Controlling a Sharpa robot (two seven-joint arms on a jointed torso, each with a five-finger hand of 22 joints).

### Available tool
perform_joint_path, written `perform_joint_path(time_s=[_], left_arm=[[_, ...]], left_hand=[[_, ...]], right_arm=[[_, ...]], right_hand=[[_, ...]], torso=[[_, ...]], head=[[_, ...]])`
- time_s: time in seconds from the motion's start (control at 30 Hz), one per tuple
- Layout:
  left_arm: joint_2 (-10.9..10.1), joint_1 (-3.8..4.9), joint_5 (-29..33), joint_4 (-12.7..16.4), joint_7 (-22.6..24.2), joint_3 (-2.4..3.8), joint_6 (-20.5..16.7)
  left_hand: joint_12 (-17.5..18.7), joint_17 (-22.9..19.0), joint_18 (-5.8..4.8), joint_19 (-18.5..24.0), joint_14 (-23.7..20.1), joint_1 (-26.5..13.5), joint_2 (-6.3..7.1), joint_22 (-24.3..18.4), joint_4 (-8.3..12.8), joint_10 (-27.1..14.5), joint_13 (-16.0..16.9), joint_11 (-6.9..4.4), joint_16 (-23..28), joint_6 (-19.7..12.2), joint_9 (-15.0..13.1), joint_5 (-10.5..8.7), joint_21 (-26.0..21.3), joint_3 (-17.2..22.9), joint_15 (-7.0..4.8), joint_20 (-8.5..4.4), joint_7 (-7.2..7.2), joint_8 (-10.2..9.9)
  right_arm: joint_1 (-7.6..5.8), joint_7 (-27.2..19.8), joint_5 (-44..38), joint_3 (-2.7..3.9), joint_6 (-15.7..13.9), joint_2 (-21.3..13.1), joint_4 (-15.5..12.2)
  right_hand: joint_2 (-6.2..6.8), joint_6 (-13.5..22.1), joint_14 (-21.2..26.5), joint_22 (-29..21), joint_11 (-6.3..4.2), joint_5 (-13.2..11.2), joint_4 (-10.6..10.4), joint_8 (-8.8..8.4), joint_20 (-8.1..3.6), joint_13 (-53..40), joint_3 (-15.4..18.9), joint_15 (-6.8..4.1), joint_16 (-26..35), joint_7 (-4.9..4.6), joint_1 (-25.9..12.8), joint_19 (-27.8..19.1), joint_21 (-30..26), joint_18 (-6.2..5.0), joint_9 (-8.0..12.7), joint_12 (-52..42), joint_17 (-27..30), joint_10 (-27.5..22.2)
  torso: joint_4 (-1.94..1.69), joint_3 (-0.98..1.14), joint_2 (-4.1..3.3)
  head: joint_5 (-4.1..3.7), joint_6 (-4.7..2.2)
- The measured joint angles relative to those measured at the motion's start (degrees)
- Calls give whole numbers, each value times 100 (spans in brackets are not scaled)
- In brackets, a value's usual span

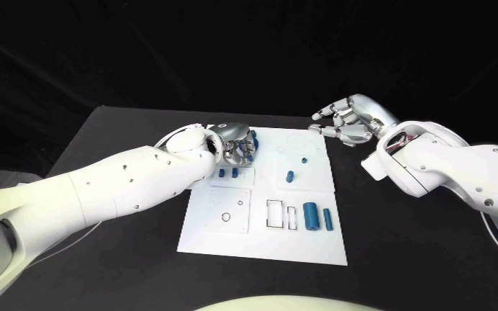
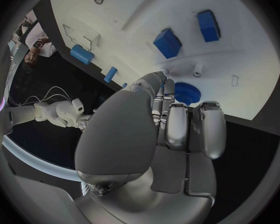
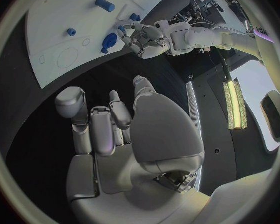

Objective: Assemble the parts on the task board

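The white task board (image 1: 213,235) lies in the middle of the black table. My left hand (image 1: 237,145) is over its far left corner, fingertips (image 2: 170,90) closed on a small blue piece next to a blue gear (image 2: 189,93) that sits on the board; the gear (image 3: 109,39) also shows beside that hand (image 3: 142,35). Two blue blocks (image 2: 168,42) (image 2: 209,25) stand just in front of the gear. My right hand (image 1: 347,120) hovers off the board's far right corner, fingers apart and empty. Blue cylinders (image 1: 310,217) (image 1: 327,218) lie near the board's front right.
Small blue pieces (image 1: 291,176) (image 1: 304,160) sit mid-board. Outlined recesses (image 1: 275,213) and a raised panel (image 1: 227,210) take up the board's front half. Bare black table (image 1: 415,253) runs on both sides of the board.
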State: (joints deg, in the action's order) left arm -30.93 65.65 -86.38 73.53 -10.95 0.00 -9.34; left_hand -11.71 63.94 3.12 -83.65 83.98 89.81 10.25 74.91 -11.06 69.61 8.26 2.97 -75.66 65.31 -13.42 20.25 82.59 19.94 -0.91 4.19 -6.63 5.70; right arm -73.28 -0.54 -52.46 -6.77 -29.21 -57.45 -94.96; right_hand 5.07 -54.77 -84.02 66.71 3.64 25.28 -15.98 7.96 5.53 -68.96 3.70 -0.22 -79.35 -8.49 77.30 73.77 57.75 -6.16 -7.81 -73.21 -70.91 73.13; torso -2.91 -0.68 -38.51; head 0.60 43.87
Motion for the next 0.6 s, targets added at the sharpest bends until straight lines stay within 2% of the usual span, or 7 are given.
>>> perform_joint_path(time_s=[0.07,0.23,0.4,0.6], left_arm=[[-114,12,54,124,-6,51,-3],[-375,71,195,351,-21,113,-3],[-609,96,309,504,-40,129,2],[-755,99,388,532,-81,130,18]], left_hand=[[0,-6,0,0,0,-22,22,0,-15,32,0,-5,0,0,2,0,0,15,0,0,0,0],[42,-6,0,0,0,-45,46,0,-16,59,0,-18,0,0,4,0,0,15,0,0,0,0],[42,-17,-1,0,0,-99,51,0,-16,61,0,-16,0,20,12,0,33,15,0,0,3,-20],[62,-17,0,0,0,-123,75,0,-16,80,0,3,0,42,23,0,32,15,0,0,0,-28]], right_arm=[[2,0,0,0,0,-2,15],[6,0,1,-1,0,-9,49],[9,1,3,-1,0,-4,60],[19,1,5,-2,0,-4,61]], right_hand=[[0,0,0,0,0,0,0,0,0,0,0,0,0,0,0,0,0,0,0,0,0,0],[0,0,0,0,0,0,0,0,0,0,0,0,0,0,0,0,0,0,0,0,0,0],[0,0,0,0,0,0,0,0,0,1,0,0,0,0,0,0,0,0,0,0,0,0],[0,0,0,0,0,0,0,0,0,1,0,0,0,0,0,0,0,0,0,0,0,0]], torso=[[-9,0,12],[-42,0,48],[-66,-4,70],[-70,-9,75]], head=[[2,-1],[-1,12],[-4,24],[-5,29]])
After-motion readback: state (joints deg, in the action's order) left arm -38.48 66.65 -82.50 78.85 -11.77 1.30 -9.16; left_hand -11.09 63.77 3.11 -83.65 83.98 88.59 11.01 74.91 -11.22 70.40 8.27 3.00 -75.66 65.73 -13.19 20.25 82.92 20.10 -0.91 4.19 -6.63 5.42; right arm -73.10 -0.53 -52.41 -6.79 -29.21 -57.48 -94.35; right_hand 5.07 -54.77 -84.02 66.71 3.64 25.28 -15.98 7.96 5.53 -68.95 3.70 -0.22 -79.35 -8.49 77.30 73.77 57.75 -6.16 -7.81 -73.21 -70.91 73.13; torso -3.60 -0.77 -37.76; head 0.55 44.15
